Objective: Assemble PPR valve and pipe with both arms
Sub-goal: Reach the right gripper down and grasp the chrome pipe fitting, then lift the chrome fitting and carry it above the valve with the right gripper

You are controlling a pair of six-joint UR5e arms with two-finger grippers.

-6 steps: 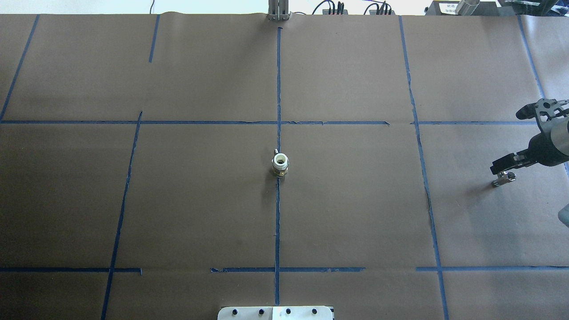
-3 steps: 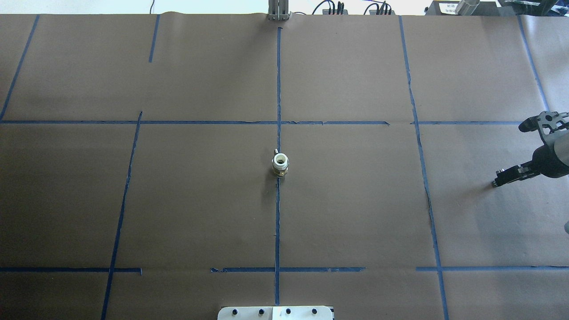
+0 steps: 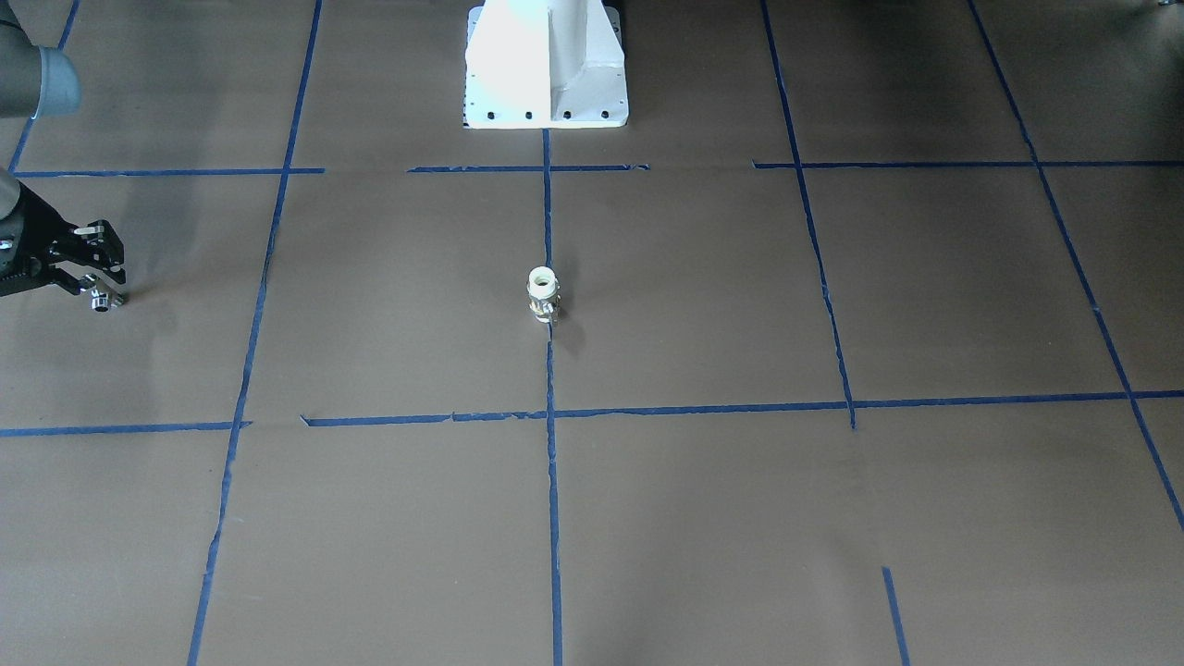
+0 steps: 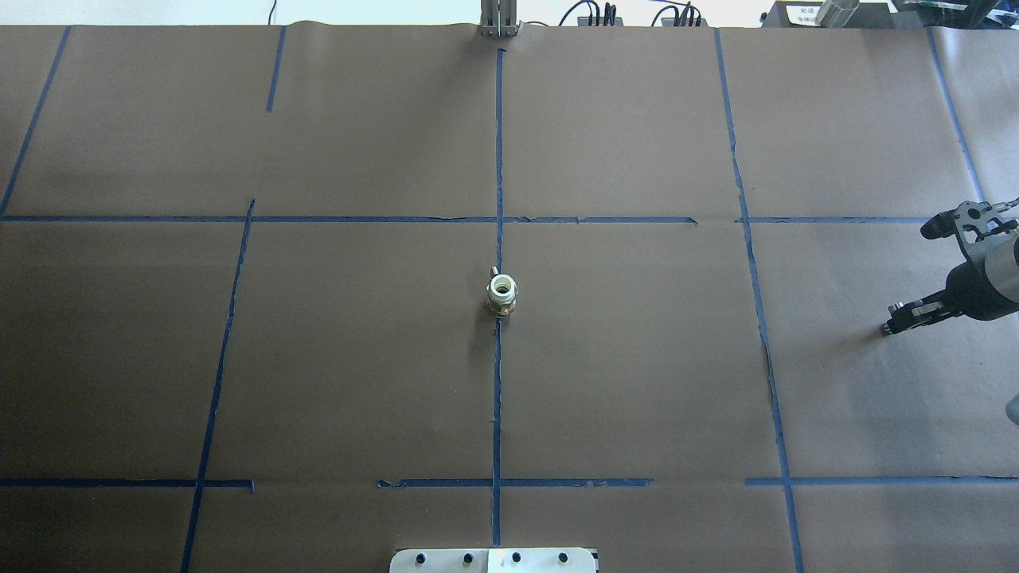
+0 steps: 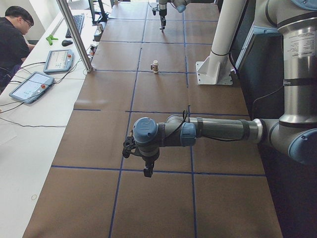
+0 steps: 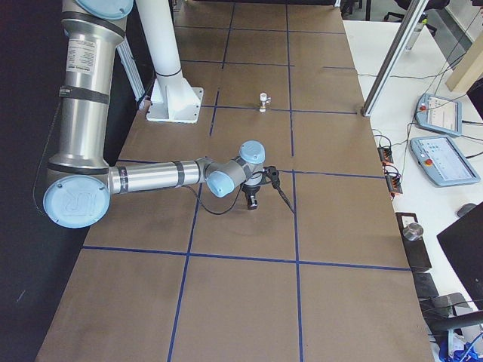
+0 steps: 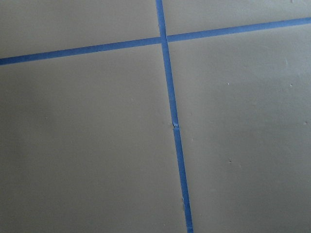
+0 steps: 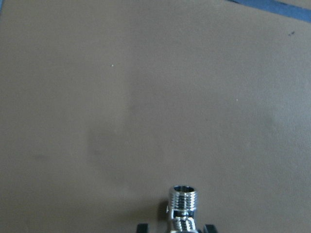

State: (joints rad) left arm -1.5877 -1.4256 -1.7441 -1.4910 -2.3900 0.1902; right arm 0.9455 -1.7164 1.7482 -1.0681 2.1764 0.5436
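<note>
Since a second ago my right fingers (image 4: pixel 892 323) have gone from a wide spread over the pipe (image 8: pixel 184 201) to a narrower gap around it. In the last half second they have barely shifted. My right wrist camera shows the chrome threaded end poking forward between my two black tips, so I judge the grip is still closing on the fitting's body. That body lies below the edge of the wrist view. From across the surface (image 4: pixel 637 382) the pipe shows just under my fingertips, low at my right end. It has not left the brown paper yet.

For the task, I take the pick-up as under way and the lift and carry as still ahead. A small round chrome part could twist in a two-point pinch, so I would raise it gently.

My left fingers (image 5: pixel 147 171) hang above the surface at my left end. I cannot tell how far open they are. Their camera shows only paper and crossing blue tape (image 7: pixel 167 97).

Farther out, the PPR valve (image 4: pixel 501 293) stands upright on the centre tape line, its white open end up. It is well apart from both arms and not yet gripped.
</note>
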